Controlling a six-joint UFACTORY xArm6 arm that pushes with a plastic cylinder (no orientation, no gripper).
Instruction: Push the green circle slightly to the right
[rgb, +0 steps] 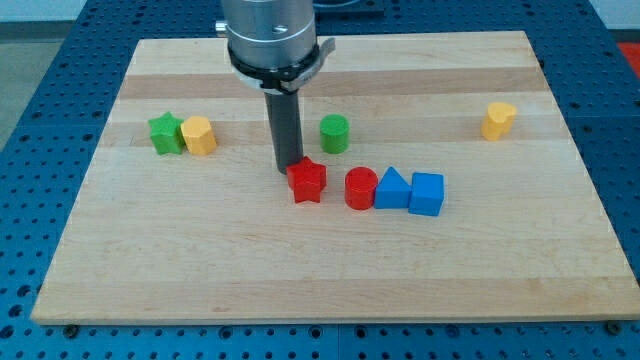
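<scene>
1. At the view's left of the counter (120, 270), a green star (164, 133) touches a yellow block (199, 135).
2. My tip (289, 167) sits at 10 o'clock of the red star (308, 181), just beside it; no gripper is fitted.
3. The green circle (335, 133) stands at 2 o'clock of my tip.
4. A red cylinder (360, 188), blue triangle (392, 189) and blue cube (427, 193) touch in a row.
5. A yellow heart (498, 120) stands apart at 2 o'clock.
</scene>
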